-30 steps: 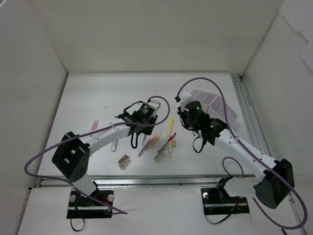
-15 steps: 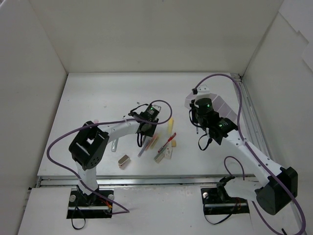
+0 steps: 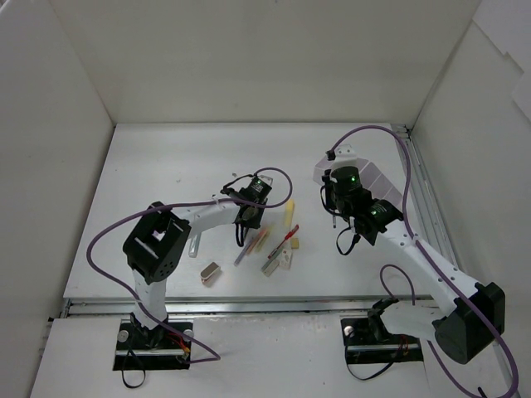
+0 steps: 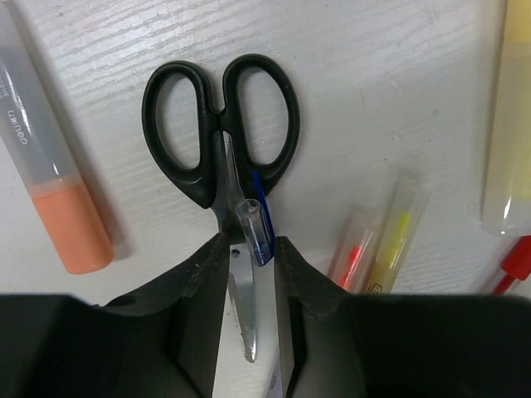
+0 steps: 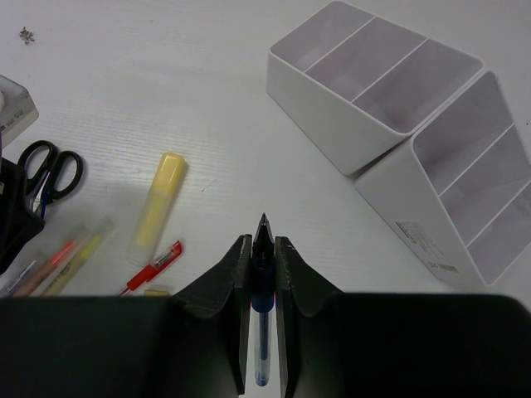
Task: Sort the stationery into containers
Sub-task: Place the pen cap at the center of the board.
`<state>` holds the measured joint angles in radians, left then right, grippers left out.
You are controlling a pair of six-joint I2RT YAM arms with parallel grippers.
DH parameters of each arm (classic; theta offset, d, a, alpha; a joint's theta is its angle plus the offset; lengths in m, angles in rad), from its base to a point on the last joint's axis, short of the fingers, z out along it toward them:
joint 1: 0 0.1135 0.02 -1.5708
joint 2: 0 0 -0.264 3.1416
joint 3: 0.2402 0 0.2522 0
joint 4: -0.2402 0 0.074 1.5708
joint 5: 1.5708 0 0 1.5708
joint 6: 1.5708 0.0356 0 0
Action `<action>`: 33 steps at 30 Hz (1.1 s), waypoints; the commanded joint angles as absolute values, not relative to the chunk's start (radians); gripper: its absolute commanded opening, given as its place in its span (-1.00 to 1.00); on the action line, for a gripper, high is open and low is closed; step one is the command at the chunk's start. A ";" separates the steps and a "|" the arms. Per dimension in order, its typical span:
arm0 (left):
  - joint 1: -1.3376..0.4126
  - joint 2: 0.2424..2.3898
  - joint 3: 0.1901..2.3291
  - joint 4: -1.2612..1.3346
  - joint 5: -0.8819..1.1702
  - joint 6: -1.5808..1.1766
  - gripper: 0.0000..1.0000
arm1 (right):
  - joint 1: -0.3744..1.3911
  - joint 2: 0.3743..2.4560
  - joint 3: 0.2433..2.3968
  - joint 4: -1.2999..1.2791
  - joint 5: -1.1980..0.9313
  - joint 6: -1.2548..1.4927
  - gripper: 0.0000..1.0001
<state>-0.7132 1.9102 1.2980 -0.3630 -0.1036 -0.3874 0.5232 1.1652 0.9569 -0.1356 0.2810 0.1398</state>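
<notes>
Pictured flat on the white table [image 3: 166, 166], a little in from the middle of its near edge: black-handled scissors [image 4: 217, 199], handles pointing away from the left gripper [image 4: 250, 242]. Stood astride the blade with jaws narrowly parted, a blue pen [image 4: 259, 228] crossing the same gap; could not be told whether pinched or merely bracketed.

Crowded on one side by an orange marker [image 4: 58, 207], on the other by two slim clear-capped highlighters [image 4: 397, 232], a yellow marker [image 4: 510, 133] and a red pen [image 5: 153, 267]. Lay closer to the near edge: a small metallic block [image 3: 210, 272] and a beige eraser [image 3: 294, 244].

Clamped tight in the right gripper [image 5: 263, 242], above the tabletop: a thin pen [image 5: 260, 332], tip forward. Stood beyond it, toward the right edge: a white divided tray [image 5: 323, 108] and a second tray [image 5: 415, 207], set at an angle just beside each other.

Left open: bare tabletop toward the far edge and far left corner, white walls closing three sides.

Against a second before: left arm's elbow swung in toward the centre, right gripper drawn off the pile toward the trays.
</notes>
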 commanded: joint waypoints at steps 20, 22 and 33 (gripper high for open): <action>-0.768 1.970 1.417 -0.416 -0.207 -0.394 -0.86 | 0.512 1.137 0.957 -0.106 0.302 0.161 -1.00; -0.769 1.968 1.413 -0.422 -0.210 -0.397 -1.00 | 0.509 1.131 0.957 -0.106 0.305 0.161 -1.00; -0.769 1.740 1.315 -0.385 -0.100 -0.307 -1.00 | 0.512 1.132 0.968 -0.081 0.167 -0.090 -1.00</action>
<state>-0.7650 1.8885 1.3064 -0.4084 -0.1589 -0.3634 0.5159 1.1587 0.9565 -0.1387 0.2356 0.0547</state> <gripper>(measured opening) 0.087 0.107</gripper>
